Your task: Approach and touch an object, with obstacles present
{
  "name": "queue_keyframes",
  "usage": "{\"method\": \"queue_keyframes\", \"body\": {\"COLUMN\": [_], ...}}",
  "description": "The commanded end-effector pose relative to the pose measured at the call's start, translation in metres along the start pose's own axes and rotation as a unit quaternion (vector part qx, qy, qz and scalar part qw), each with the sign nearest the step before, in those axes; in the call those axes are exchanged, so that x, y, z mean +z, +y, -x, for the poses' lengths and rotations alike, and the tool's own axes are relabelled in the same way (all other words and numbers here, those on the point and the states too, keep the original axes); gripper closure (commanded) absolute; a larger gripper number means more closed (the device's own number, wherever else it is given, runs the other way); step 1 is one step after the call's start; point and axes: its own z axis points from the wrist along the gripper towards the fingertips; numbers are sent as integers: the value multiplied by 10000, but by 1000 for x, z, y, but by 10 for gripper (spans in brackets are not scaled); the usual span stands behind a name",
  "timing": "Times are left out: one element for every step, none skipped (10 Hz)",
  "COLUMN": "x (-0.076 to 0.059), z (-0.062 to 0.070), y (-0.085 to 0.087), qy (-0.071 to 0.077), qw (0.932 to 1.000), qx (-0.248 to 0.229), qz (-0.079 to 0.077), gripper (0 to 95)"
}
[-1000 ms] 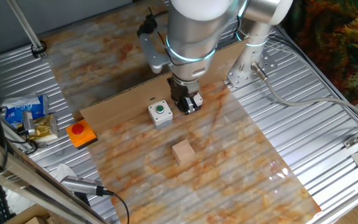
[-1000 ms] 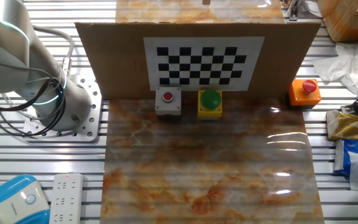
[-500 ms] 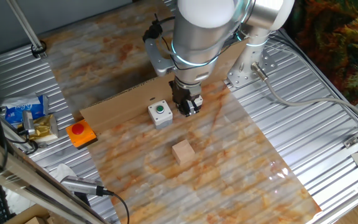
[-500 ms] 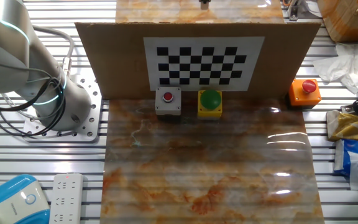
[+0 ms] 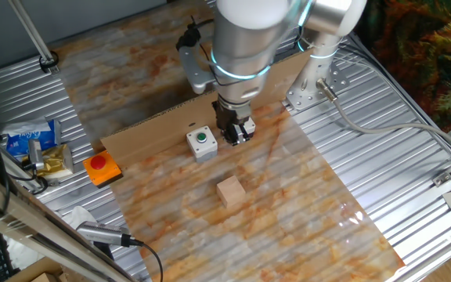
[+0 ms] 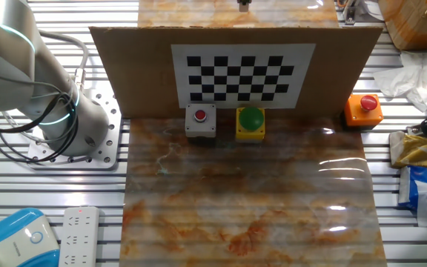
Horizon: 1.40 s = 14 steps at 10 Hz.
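Note:
The light-tan wooden cube [image 5: 230,190] sits on the marbled mat in front of the cardboard strip [image 5: 151,127]. My gripper [image 5: 238,133] hangs fingers-down just right of the white box with a green button [image 5: 201,142], above and behind the cube and apart from it. Its fingers stand close together, shut on nothing. In the other fixed view the cardboard [image 6: 124,74] stands upright with a checkerboard sheet on it and hides the cube. A box with a red button [image 6: 200,121] and a green-button box [image 6: 250,122] stand before it.
A flat orange box with a red button [image 5: 102,168] [image 6: 363,109] lies at the strip's end. The arm's base [image 5: 312,86] [image 6: 65,126] is bolted beside the mat. Packets [image 5: 34,145], cables and a power strip [image 6: 76,233] lie on the ribbed metal table.
The arm's upper body swung slightly right and back. The gripper stays almost in the same spot beside the white box. The cube and boxes have not moved.

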Motion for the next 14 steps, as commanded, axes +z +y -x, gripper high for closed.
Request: {"method": "queue_keyframes", "body": {"x": [0,0,0,0,0,0,0,0,0,0,0,0,0,0], "z": [1,1,1,1,1,1,1,1,1,1,1,1,1,1], "y": [1,1,1,1,1,1,1,1,1,1,1,1,1,1], "qy": [153,238,303,311,312,305,297,260,264,274,284,304,352,362], "qw": [9998,9997,9995,9995,9994,9994,9994,9994,9994,9994,9994,9993,9990,9989], "qx": [27,44,49,65,116,152,170,195,195,186,184,192,211,220], "qz": [101,95,74,71,67,77,77,103,108,106,116,125,159,183], "gripper": [950,950,950,950,950,950,950,950,950,950,950,950,950,950]}}
